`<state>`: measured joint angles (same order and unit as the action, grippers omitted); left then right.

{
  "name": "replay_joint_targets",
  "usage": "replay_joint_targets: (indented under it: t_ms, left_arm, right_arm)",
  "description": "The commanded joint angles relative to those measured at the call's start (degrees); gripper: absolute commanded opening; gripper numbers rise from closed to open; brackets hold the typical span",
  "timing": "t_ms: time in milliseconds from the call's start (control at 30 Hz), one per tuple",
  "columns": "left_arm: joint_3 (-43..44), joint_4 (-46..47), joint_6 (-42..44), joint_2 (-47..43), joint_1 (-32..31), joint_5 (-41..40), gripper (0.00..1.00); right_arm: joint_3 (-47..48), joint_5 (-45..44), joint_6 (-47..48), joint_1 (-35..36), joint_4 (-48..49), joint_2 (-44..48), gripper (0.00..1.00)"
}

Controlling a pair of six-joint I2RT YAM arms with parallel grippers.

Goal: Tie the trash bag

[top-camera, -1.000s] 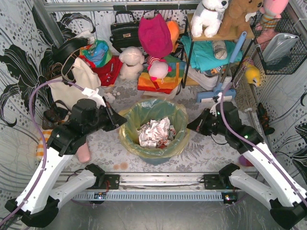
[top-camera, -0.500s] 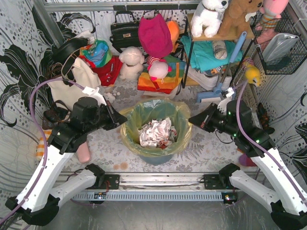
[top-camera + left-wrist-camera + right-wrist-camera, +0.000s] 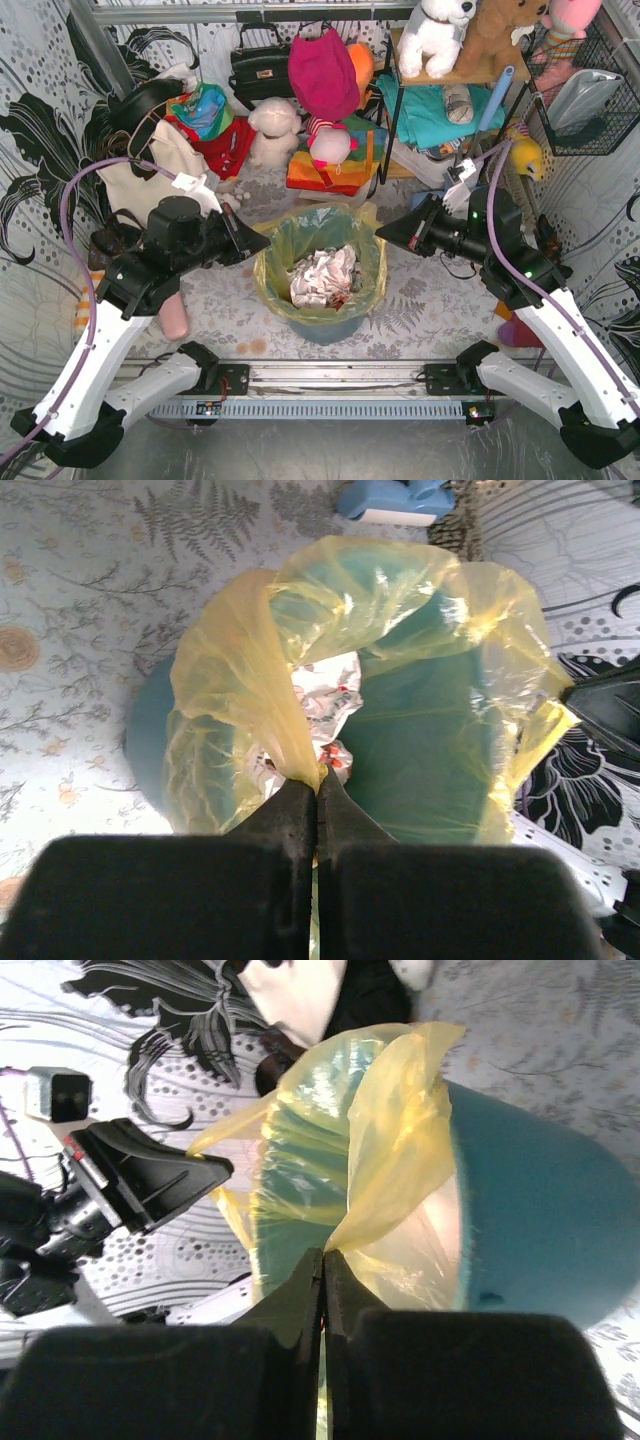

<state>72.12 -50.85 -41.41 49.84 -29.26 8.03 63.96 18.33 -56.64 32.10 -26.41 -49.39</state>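
Floral-patterned counter (image 3: 425,300) carries the teal bucket (image 3: 326,330), with the trash bag (image 3: 272,282) lining it. Your left gripper (image 3: 317,792) is pressed together, pinching the bag's rim on its side; your right gripper (image 3: 322,1258) pinches the opposite rim. Risk: the thin film may tear or slip free if you pull the sides unevenly, and the bucket may tip.

Yellow trash bag (image 3: 318,245), open, lining bucket
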Motion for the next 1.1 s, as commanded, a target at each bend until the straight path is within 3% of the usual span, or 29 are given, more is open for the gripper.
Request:
replay_joint_targets:
  t_ms: [0, 267, 533, 800, 1067]
  left_arm:
    - [0.3, 10.2, -1.5, -2.3, -0.1, 5.2, 0.00]
    - [-5.9, 18.8, -4.8, -3.5, -0.1, 14.6, 0.00]
    - [-9.1, 23.1, -6.1, -3.4, -0.1, 16.8, 0.00]
    - [-11.8, 36.1, -10.7, -2.4, -0.1, 24.2, 0.00]
    - [-9.0, 40.9, -12.5, -0.5, -0.1, 27.3, 0.00]
  right_arm:
    - [-0.8, 7.7, -3.9, -0.1, 11.9, -0.9, 0.00]
    - [-4.8, 11.2, -6.3, 3.3, 19.6, -4.1, 0.00]
    - [-5.4, 9.2, -8.2, 11.0, 26.7, -9.4, 0.00]
    - [0.3, 10.0, -8.0, 14.6, 31.1, -15.1, 0.00]
    - [8.9, 8.5, -6.0, 14.8, 29.8, -17.9, 0.00]
